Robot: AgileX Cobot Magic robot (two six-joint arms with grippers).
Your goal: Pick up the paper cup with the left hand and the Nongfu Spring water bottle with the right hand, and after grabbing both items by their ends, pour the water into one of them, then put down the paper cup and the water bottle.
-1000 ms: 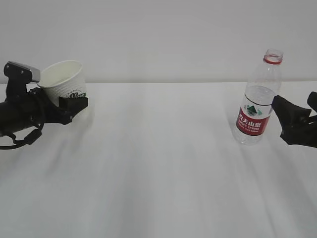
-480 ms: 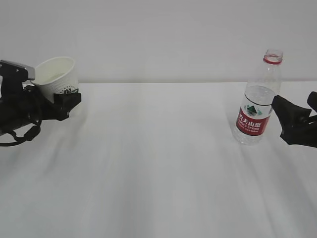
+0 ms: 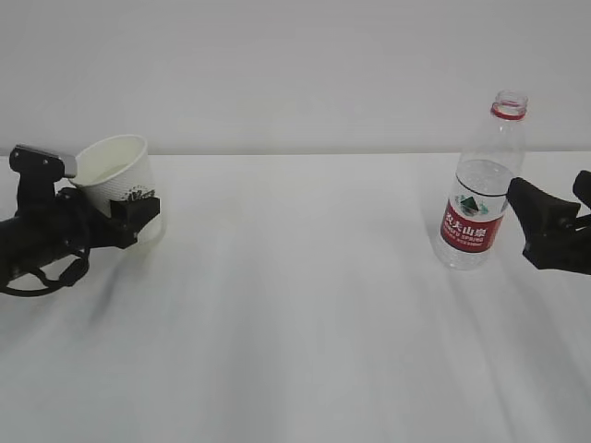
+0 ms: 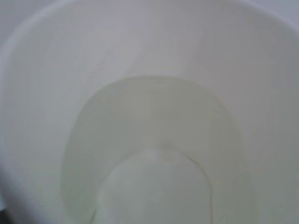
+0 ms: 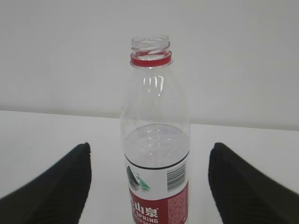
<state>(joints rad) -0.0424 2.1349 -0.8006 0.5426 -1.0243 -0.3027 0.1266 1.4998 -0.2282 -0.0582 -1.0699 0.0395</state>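
Note:
The paper cup (image 3: 113,169) is at the far left, tilted with its mouth leaning toward the arm. My left gripper (image 3: 129,205) is shut on its lower half, one black finger (image 3: 138,211) across the black logo. In the left wrist view the cup's white inside (image 4: 42,93) fills the frame, with faintly greenish water (image 4: 154,121) in it; no fingers show. The Nongfu Spring water bottle (image 3: 480,189) stands upright and uncapped at the right, partly full. My right gripper (image 3: 547,226) is open just right of it. The bottle (image 5: 156,140) stands between the spread fingers (image 5: 56,191), touching neither.
A white table (image 3: 305,323) spreads between the two arms, ending at a plain white wall (image 3: 295,74) behind. The left arm's cables (image 3: 37,277) hang low near the table at the left edge.
The left arm carried the cup left and slightly up, then back right and lower, with the cup still tilted. The bottle and the right gripper have not moved.

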